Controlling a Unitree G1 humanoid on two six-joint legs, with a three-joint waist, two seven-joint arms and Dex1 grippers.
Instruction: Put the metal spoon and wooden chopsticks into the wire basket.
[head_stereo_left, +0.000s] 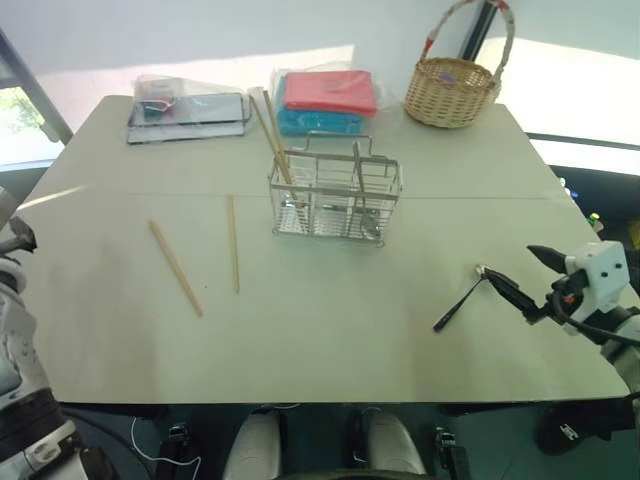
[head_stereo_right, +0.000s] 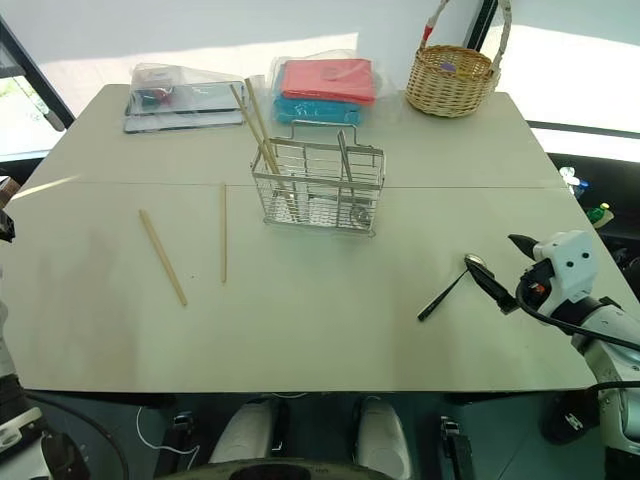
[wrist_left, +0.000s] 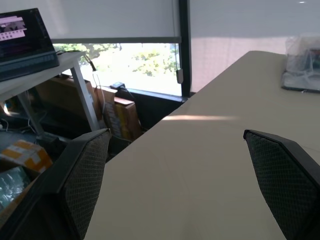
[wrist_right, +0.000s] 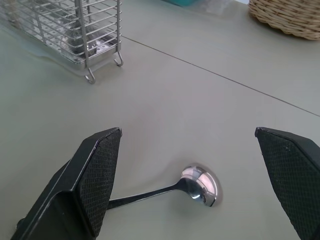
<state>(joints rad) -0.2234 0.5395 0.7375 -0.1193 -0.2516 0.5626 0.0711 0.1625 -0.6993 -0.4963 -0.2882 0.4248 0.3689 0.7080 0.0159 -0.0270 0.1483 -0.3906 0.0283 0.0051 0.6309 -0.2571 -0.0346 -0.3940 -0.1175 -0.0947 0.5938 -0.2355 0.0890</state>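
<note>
The metal spoon (head_stereo_left: 458, 300) lies on the table at the right, its shiny bowl (wrist_right: 200, 182) pointing away from me. My right gripper (wrist_right: 187, 134) is open and hovers well above the table near the spoon, with nothing held. The wire basket (head_stereo_left: 335, 195) stands mid-table with two wooden chopsticks (head_stereo_left: 272, 135) leaning out of its left compartment. Two more chopsticks (head_stereo_left: 175, 267) (head_stereo_left: 233, 243) lie loose on the table to its left. My left gripper (wrist_left: 175, 137) is open and empty over the table's far left edge.
A round wicker basket (head_stereo_left: 450, 90) sits at the back right. Red and blue packs (head_stereo_left: 325, 100) lie behind the wire basket, and a bagged dark tray (head_stereo_left: 185, 110) is at the back left. A desk with a screen (wrist_left: 25, 45) stands beyond the table's left edge.
</note>
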